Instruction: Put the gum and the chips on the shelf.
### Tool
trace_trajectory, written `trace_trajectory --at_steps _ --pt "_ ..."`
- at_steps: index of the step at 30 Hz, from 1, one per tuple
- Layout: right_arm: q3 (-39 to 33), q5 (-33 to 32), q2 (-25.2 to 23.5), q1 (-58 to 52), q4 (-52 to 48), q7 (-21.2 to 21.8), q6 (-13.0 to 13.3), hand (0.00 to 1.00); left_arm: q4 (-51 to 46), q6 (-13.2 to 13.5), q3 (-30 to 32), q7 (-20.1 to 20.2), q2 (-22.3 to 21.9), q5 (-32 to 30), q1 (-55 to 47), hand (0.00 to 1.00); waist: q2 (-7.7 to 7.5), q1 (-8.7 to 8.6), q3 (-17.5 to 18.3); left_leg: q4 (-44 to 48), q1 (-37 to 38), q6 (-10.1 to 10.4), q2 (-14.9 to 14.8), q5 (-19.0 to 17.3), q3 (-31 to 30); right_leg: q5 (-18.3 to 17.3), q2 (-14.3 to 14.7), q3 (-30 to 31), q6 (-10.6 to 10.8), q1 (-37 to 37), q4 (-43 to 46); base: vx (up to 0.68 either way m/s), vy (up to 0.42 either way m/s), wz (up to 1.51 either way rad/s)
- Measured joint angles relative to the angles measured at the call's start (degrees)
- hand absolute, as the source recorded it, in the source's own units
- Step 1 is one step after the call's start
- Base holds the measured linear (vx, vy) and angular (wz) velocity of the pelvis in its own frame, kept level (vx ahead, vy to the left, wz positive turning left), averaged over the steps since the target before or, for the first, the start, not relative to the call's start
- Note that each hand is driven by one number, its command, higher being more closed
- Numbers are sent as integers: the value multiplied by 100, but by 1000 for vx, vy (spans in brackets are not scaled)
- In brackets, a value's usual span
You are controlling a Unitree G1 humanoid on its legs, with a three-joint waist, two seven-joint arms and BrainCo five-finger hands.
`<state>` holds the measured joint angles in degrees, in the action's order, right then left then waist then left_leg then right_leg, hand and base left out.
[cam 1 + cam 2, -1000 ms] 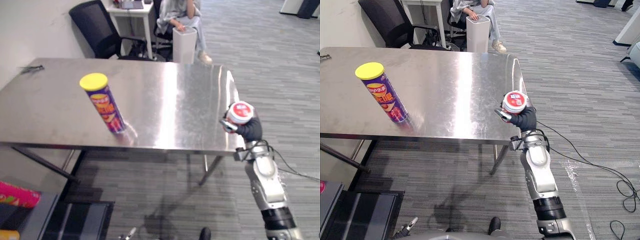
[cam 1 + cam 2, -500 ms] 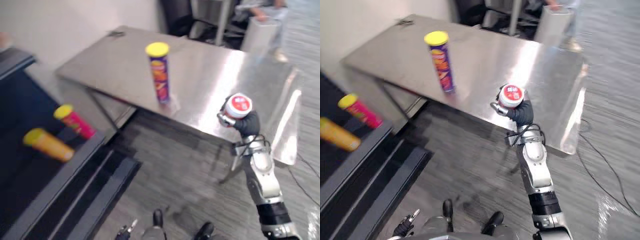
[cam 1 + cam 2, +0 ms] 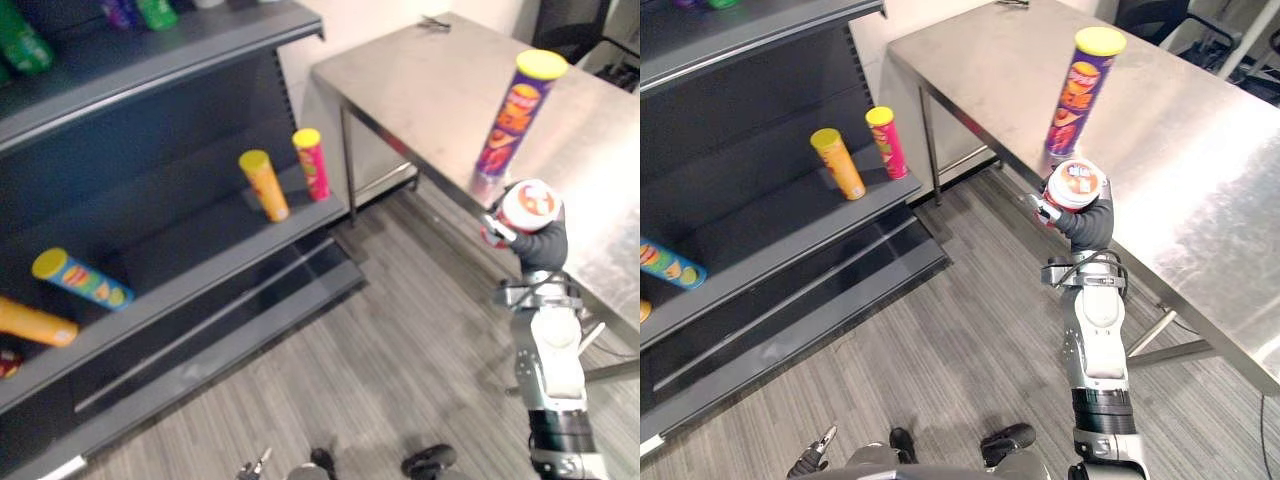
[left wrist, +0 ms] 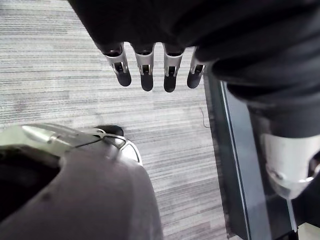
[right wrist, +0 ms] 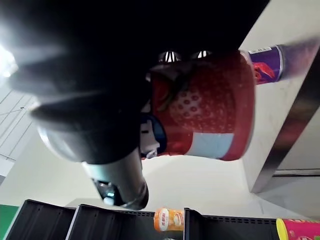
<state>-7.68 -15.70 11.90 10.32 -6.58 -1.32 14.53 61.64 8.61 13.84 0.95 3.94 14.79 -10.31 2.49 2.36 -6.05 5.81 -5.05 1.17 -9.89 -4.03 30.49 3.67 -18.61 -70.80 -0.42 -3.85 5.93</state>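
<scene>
Camera has swung to shelf (image 3: 760, 235) at 9 o'clock. Right hand (image 3: 1087, 222) wraps gum (image 3: 1077, 184), held high for carrying. Chips (image 3: 1078, 92) wait on table (image 3: 1200, 150), 12 o'clock. Left hand (image 4: 145, 70) loose, empty.

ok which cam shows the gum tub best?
Right wrist view: the gum tub is close up, right hand curled round it. Both eye views show it small, lid up, in that hand.

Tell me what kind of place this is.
Probably an office or lab corner staged as a mock shop: a dark shelf unit stocked with chip cans, a steel table holding one purple chips can, and grey striped flooring. The right hand holds a red gum tub.
</scene>
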Motion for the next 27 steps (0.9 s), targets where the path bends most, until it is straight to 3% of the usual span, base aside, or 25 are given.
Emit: trace_trajectory --at_steps 4,8,16,19,21,22,23,24,25,27 --pt "-188 9 -175 -268 2 -162 -3 100 11 0 -4 -25 84 -29 105 0 -175 -36 -113 -9 -105 13 214 -86 -113 166 -270 20 54 -6 130 -107 127 15" --pt "-182 211 -188 -335 2 -250 -5 100 1 11 1 -68 300 -18 158 0 -376 26 -200 47 -204 -38 264 -179 -125 265 -240 505 180 -140 14 -76 107 1" --pt "-49 220 -163 -124 221 -225 -10 100 -128 51 -4 26 240 71 180 0 -421 166 -238 255 -500 -12 207 -57 -285 286 -151 564 157 -263 -5 61 48 11" --pt "270 224 -158 103 321 -169 -32 100 -231 82 -11 54 233 81 198 0 -482 326 -349 381 -503 -46 188 -164 -373 301 -225 634 175 -158 127 53 83 22" --pt "536 225 -143 119 319 -68 -45 100 -271 83 -59 57 221 95 182 0 -433 345 -409 517 -567 -88 214 -321 -614 294 -553 1219 165 -221 853 18 131 52" --pt "646 225 -141 62 319 -35 -51 100 -335 88 -171 48 252 156 125 0 -433 297 -438 587 -566 -173 320 -397 -888 333 -871 2229 -48 -451 1629 109 189 102" --pt "685 225 -145 1 325 36 -51 100 -399 102 -373 40 336 274 120 0 -406 265 -489 699 -517 -252 376 -441 -1228 193 -821 3723 -207 -921 2260 138 162 112" --pt "721 226 -148 -52 320 70 -50 100 -403 107 -469 37 349 299 127 0 -339 260 -533 724 -523 -267 361 -449 -1395 -167 -586 4402 -9 -1053 2316 162 39 147" --pt "832 227 -141 -196 298 177 -52 100 -346 125 -509 10 424 299 153 0 -369 213 -562 672 -476 -303 422 -447 -1774 -769 -31 5459 228 -1141 2261 111 -35 130" --pt "943 225 -145 -293 281 209 -52 100 -281 130 -513 -15 476 298 161 0 -453 190 -601 640 -360 -324 648 -444 -2095 -934 170 5785 222 -1153 2129 122 -54 140"
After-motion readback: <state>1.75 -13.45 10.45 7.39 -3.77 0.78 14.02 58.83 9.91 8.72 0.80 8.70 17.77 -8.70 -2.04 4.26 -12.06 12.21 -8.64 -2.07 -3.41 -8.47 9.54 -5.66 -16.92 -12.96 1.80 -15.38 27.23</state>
